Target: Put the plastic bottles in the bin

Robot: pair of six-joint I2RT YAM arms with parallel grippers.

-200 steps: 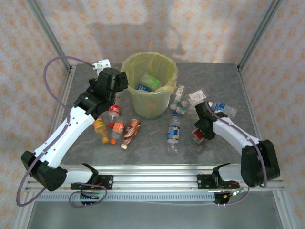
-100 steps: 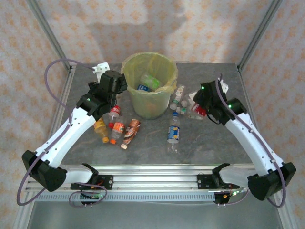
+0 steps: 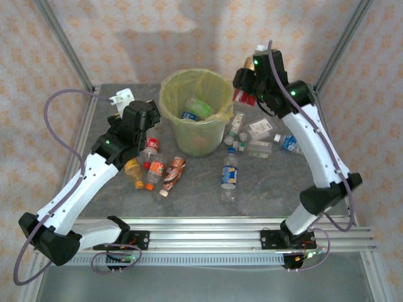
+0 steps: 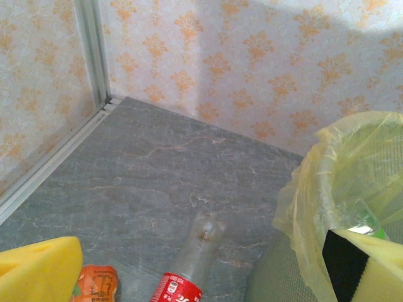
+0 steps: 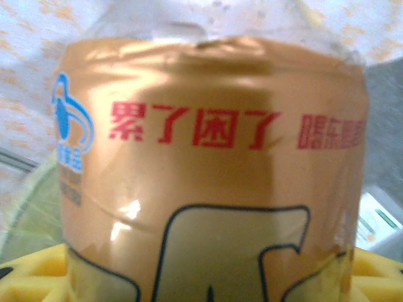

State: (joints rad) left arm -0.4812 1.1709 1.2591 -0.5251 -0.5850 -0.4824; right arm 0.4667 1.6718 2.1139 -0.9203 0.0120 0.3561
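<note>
**One bottle up at the rim, most of the pile left on the tabletop**

The right pincer (image 3: 247, 78) is closed partway around an orange-labelled bottle (image 5: 208, 189), yellow pads pressed to either side of it. It holds the bottle high, just beside the right rim of the bin (image 3: 165, 94), and I can't tell whether it is over the opening yet. The left pincer (image 3: 153, 115) is spread wide and holds nothing. It hovers left of the bin, above a red-labelled bottle (image 4: 189, 270) lying on the grey tabletop (image 3: 277, 189).

Inside the yellow liner I can make out a green bottle (image 3: 200, 106) and a blue-labelled one (image 3: 189, 115), so a start has been made. Much more is left. Four bottles (image 3: 154, 170) lie in a cluster to the left of the bin, one blue-labelled bottle (image 3: 229, 173) lies out front, and a handful more (image 3: 259, 149) are scattered to its right. By my reckoning the job is well short of half done, with the held bottle next to drop.
</note>
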